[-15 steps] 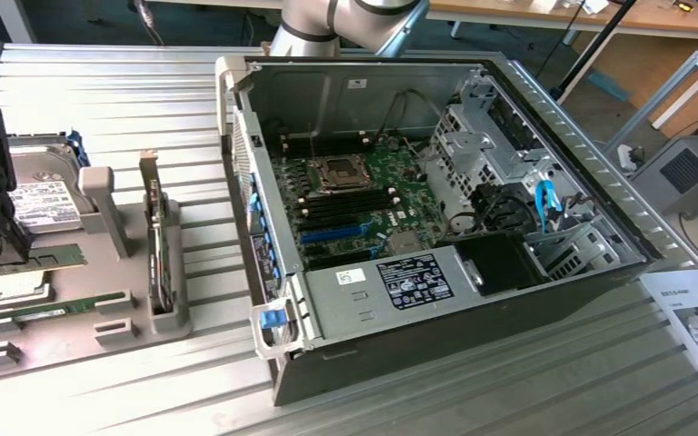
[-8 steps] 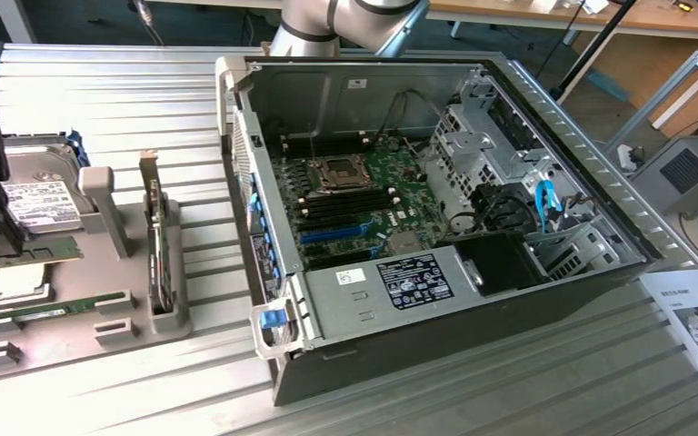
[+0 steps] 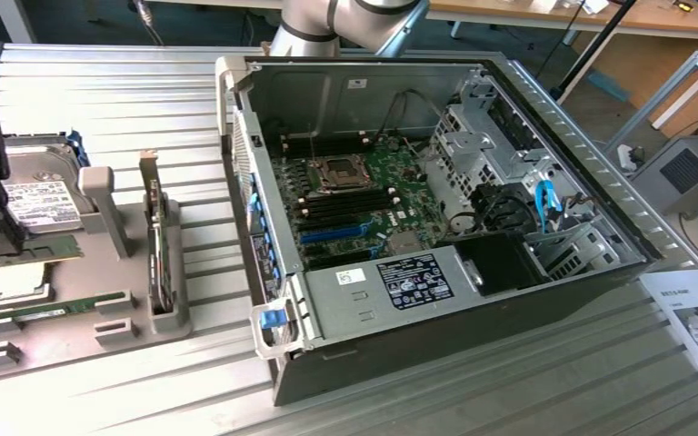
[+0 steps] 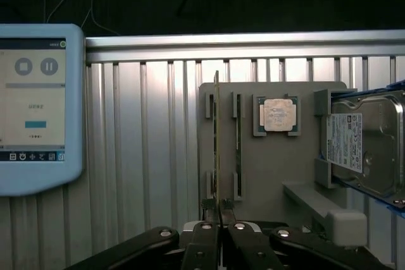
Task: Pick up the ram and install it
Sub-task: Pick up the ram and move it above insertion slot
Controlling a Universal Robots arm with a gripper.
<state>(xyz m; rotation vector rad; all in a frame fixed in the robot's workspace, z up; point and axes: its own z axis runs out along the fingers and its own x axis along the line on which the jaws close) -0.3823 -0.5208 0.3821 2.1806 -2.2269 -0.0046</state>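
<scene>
Step in hand: the pick-up. The gripper [image 4: 218, 219] is closed on the near end of 1 ram stick [image 4: 216, 137], which is held on edge, clear of its slot, above the grey holder tray [image 4: 278, 169].
Ram location: at the exterior view's left, above the tray [image 3: 119, 300], well apart from the open computer case [image 3: 567, 136]; a 2nd stick [image 4: 238, 140] sits in the slot just beside the gripped one's.
Install state: judged not yet begun; the black memory slots [image 3: 349, 195] by the processor socket [image 3: 337, 168] look empty.
What the move calls for: judged, carrying the stick to the computer case without twisting the thin board.
Other parts: a processor chip [image 4: 279, 115] and a hard drive [image 4: 370, 147] rest on the tray.
Writing: labels on the hard drive and the power supply [image 3: 407, 280] are too small to read; the tablet screen [image 4: 31, 93] shows pause and stop icons, with the text unreadable.
</scene>
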